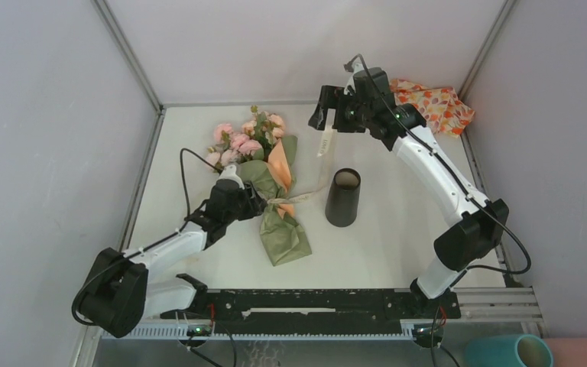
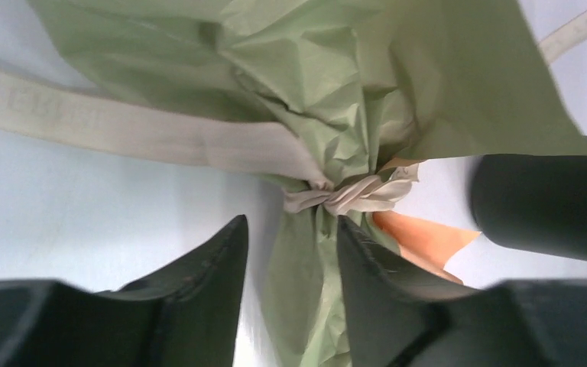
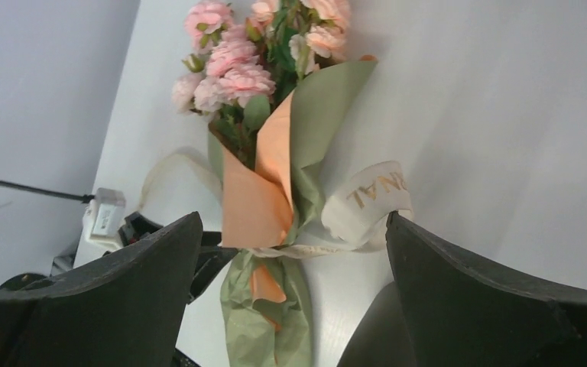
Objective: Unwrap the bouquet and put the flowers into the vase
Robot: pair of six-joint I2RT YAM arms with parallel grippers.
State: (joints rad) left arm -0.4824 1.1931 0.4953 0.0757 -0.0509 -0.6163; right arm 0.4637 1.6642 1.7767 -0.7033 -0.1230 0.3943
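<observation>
Part-open at the left gripper (image 2: 292, 225), astride the crumpled green neck of the bouquet (image 2: 313, 76) just below the ribbon (image 2: 122, 134) knot without clamping it; spread wide and empty at the right gripper (image 3: 292, 218), raised at 12 o'clock of the vase (image 1: 343, 200). Looks like the untying step, knot intact: calls next for pinning the neck and drawing a ribbon tail free. Leaves the bouquet flat on the worktop (image 1: 390, 245) at 9 o'clock of the upright vase, blooms toward 11.

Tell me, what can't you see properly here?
- Stems: every view, hidden inside the paper of the bouquet.
- The vase: left wrist view, blurred and cut off by the right edge.
- Words on the ribbon: right wrist view, only some letters show; the curl hides the rest.
</observation>
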